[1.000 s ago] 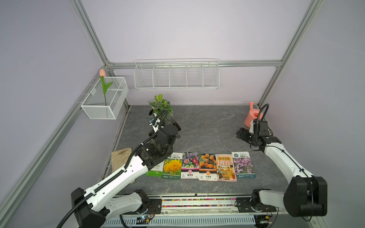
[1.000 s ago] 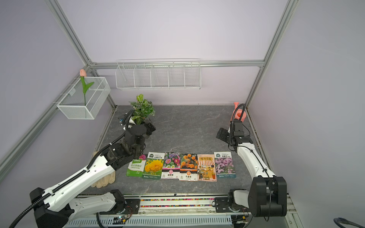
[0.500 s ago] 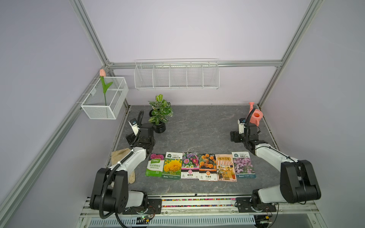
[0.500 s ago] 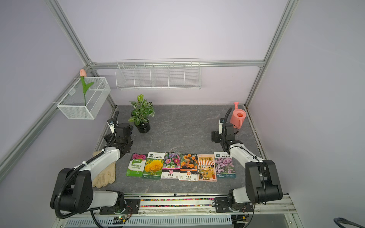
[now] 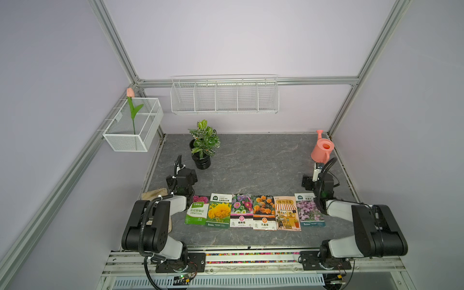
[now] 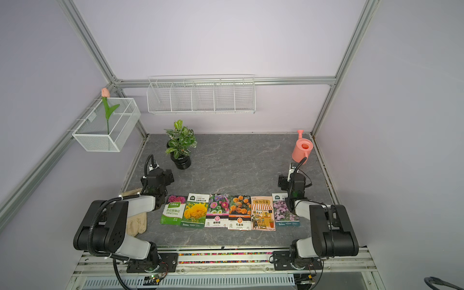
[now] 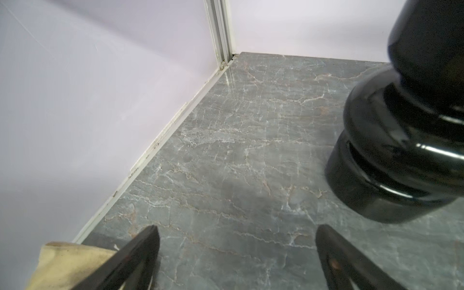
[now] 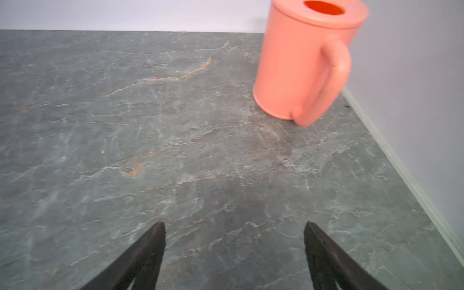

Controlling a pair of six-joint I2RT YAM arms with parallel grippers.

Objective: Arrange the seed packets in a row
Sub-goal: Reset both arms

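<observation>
Several seed packets lie face up, side by side in a row near the table's front in both top views: green (image 5: 197,210), yellow (image 5: 219,211), pink (image 5: 241,210), orange (image 5: 263,212), shop picture (image 5: 286,213), purple (image 5: 309,210); the orange one (image 6: 239,212) sits mid-row. My left gripper (image 5: 181,178) rests behind the row's left end, open and empty over bare table (image 7: 237,229). Behind the right end my right gripper (image 5: 316,179) is also open with nothing between its fingers (image 8: 234,226). The right arm covers the purple packet's edge.
A potted plant (image 5: 202,160) stands just beyond the left gripper, its black pot (image 7: 401,125) close. A pink watering can (image 5: 321,150) (image 8: 301,62) stands back right. A beige glove (image 5: 154,194) lies under the left arm. Wire baskets (image 5: 224,96) (image 5: 133,125) hang on the walls.
The left arm pulled back from over the row's left end and folded down by the left edge. The right arm folded back too. The packets did not move.
</observation>
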